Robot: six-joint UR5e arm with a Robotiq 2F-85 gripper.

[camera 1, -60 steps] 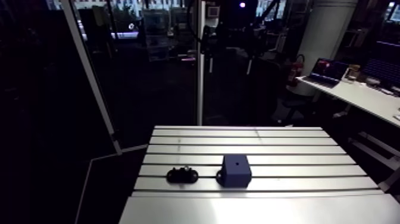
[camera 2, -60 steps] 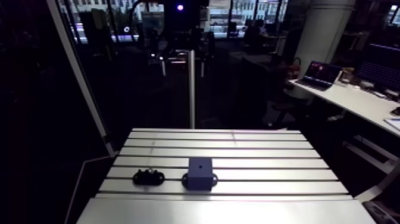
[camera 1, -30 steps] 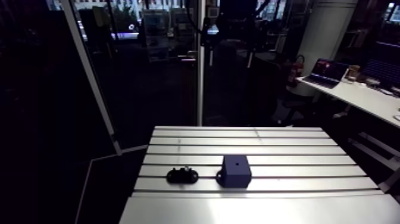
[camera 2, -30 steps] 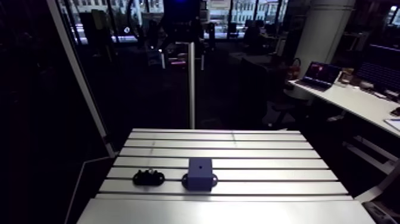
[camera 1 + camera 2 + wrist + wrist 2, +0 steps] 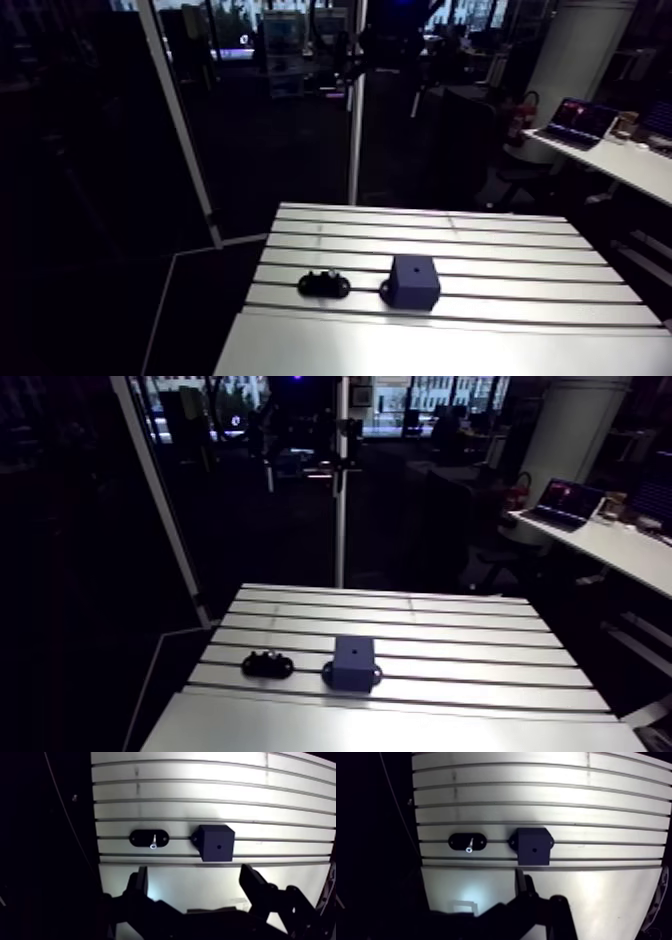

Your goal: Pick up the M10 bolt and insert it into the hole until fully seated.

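Note:
A small silver M10 bolt (image 5: pixel 154 842) lies in a black oval holder (image 5: pixel 148 838) on the slotted aluminium table (image 5: pixel 200 797). Right beside the holder stands a dark square block (image 5: pixel 216 843) with a small hole (image 5: pixel 218 846) in its top face. In the wrist view my gripper (image 5: pixel 194 877) is open, high above the table, with nothing between its dark fingers (image 5: pixel 137 884). Holder and block both lie ahead of the fingertips. The arm view shows the holder (image 5: pixel 324 284) and block (image 5: pixel 414 281) near the table's front.
A smooth unslotted plate (image 5: pixel 450 345) forms the table's front strip, under the gripper. The table's left edge (image 5: pixel 95 827) drops to dark floor just beside the holder. A slanted metal post (image 5: pixel 185 130) and an upright pole (image 5: pixel 355 120) stand behind the table.
The whole arm view has shifted, so the camera has moved. Holder, bolt and block lie on the table as before.

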